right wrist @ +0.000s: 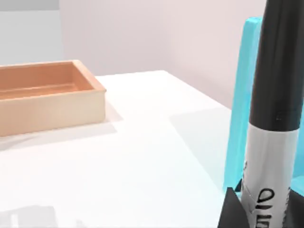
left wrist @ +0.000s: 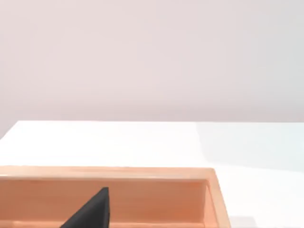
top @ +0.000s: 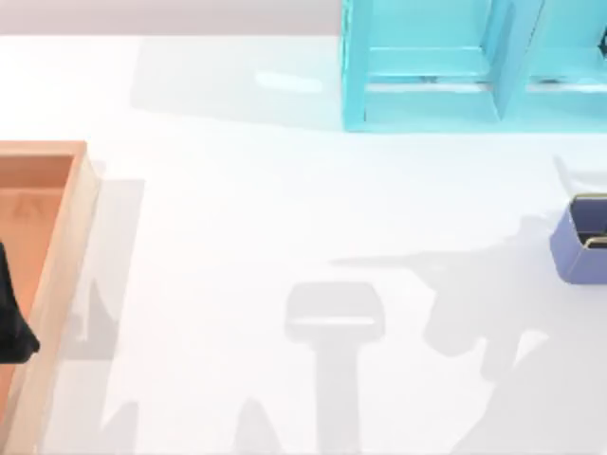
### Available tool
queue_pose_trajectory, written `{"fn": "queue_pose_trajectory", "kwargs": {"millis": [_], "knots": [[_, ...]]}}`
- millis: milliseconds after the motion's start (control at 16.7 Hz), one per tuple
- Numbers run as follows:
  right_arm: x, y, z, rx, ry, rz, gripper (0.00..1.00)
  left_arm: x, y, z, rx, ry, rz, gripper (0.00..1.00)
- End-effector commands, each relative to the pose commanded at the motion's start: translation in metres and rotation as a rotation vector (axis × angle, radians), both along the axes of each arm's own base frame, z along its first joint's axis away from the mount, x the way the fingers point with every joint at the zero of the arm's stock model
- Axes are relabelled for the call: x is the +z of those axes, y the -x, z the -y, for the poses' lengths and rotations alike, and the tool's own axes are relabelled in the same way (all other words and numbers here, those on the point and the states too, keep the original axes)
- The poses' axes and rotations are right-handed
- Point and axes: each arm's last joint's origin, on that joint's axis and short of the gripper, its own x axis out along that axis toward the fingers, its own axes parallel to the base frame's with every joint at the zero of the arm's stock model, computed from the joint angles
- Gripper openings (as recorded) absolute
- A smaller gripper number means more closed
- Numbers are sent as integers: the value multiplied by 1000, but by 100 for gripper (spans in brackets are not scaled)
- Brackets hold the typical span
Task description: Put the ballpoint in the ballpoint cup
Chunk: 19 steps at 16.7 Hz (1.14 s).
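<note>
Ballpoint [right wrist: 273, 142] upright between right gripper [right wrist: 259, 209] fingers, clamped | cup [top: 580, 242] at table's right edge | risk: misaligned descent strikes gold rim, pen tips out | left gripper [top: 11, 313] over tray [top: 71, 237], state unclear

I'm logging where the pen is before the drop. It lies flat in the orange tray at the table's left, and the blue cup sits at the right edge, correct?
Not quite. The ballpoint is not in the orange tray; the right wrist view shows it upright, close to the camera between dark gripper parts, beside the cyan shelf. The ballpoint cup does sit at the right edge.
</note>
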Motion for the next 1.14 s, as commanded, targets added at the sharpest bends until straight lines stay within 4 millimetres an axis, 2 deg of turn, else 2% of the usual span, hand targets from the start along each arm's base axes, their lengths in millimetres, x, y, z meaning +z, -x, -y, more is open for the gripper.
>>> {"fn": "queue_pose_trajectory", "kwargs": {"millis": [780, 1140], "knots": [[0, 0, 0, 0, 0, 0, 98, 0, 0, 0, 0, 0, 0, 100], [0, 0, 0, 0, 0, 0, 100, 0, 0, 0, 0, 0, 0, 100]]}}
